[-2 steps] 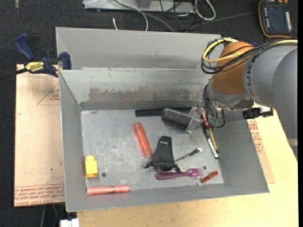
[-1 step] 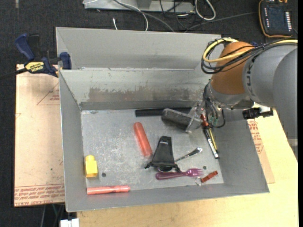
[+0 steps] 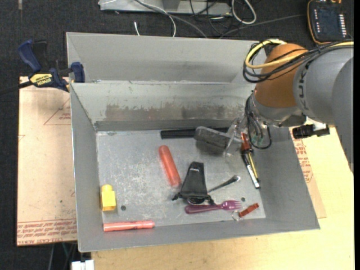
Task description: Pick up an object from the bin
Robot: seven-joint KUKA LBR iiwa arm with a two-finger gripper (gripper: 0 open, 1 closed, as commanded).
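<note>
My gripper (image 3: 237,136) is low at the back right of the bin, below the arm's orange cover. Its tip is right beside the right end of a grey blocky object (image 3: 210,140) lying on the floor by the back wall; whether they touch I cannot tell. A black rod (image 3: 177,133) lies just left of that grey object along the back wall. A black and yellow pen (image 3: 251,171) lies just below the gripper near the right wall.
Mid-floor lie an orange-red cylinder (image 3: 169,165), a black wedge-shaped object (image 3: 194,183) and a small dark tool (image 3: 226,183). Toward the front are a purple plastic fork (image 3: 211,207), a small red piece (image 3: 248,209), a yellow block (image 3: 107,197) and a pink pen (image 3: 128,225).
</note>
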